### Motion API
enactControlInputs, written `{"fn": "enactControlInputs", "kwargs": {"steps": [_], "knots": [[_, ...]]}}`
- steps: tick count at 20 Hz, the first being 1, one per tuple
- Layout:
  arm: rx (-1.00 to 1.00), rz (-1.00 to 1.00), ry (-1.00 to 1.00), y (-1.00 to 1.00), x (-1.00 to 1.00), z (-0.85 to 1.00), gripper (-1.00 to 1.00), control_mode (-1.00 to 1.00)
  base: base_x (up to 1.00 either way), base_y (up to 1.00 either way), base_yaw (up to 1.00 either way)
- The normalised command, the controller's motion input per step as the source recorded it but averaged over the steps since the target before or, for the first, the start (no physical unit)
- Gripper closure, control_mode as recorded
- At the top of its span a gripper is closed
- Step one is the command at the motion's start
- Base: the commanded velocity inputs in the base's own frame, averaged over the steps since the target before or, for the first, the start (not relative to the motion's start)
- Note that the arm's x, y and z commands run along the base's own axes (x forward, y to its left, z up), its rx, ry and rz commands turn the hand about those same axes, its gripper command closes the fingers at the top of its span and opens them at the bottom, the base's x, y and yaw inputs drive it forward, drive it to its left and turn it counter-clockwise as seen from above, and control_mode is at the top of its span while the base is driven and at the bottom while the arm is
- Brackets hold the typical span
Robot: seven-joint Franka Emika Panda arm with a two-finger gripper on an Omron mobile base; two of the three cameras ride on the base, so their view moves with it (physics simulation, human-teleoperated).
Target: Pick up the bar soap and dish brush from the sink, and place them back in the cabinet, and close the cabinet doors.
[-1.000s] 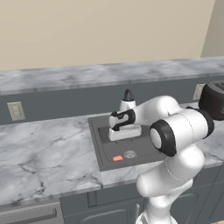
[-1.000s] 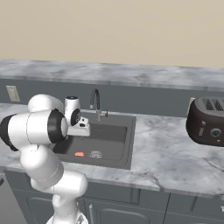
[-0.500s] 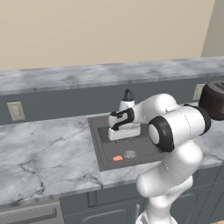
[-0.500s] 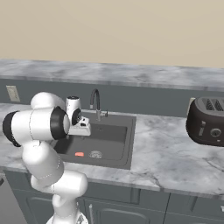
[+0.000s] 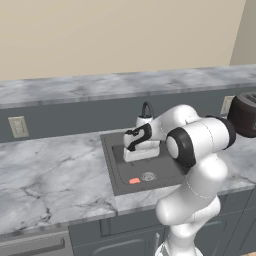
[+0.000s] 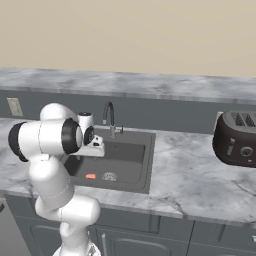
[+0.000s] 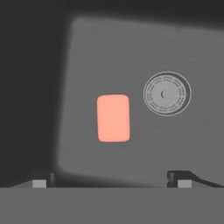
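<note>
Nearest the base, grey lower cabinets point(image 5: 115, 240) run under the front edge of the marbled worktop point(image 5: 50, 170). The white arm point(image 5: 195, 150) rises in front of that edge and reaches forward over the sink point(image 5: 112, 165), a dark basin recessed into the worktop.

The gripper point(image 7: 111, 181) hangs above the basin, pointing down into it, with nothing between its fingers. In the hand view the two dark fingertips point(image 7: 41, 180) stand far apart at the bottom of the picture, so the jaws are spread wide and well clear of the basin floor.

The bar soap point(image 7: 113, 118) lies flat on the sink floor, a salmon-coloured rounded block. In the base views it sits near the sink's front edge, toward the front left corner point(image 5: 134, 181), with the round metal drain point(image 7: 166, 93) just beside it but not touching. In the hand view the soap lies above the gap between the fingertips, about midway between them.

At the sink's back edge stands the dark arched faucet point(image 6: 109, 117). Behind it a dark backsplash point(image 6: 165, 115) rises to a marbled ledge point(image 6: 150, 82), with a pale wall outlet point(image 5: 18, 126) set in it at the left. Far along the worktop to the right sits a dark toaster point(image 6: 235, 139), well apart from the sink.
</note>
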Motion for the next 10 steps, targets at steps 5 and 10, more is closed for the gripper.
{"fn": "enactControlInputs", "kwargs": {"steps": [5,10], "knots": [[0.0,0.0,0.0,0.0,0.09,-0.19,-1.0,-1.0,0.0,0.0,0.0],[0.0,0.0,0.0,0.0,0.09,-0.2,-1.0,-1.0,0.0,0.0,0.0]]}}
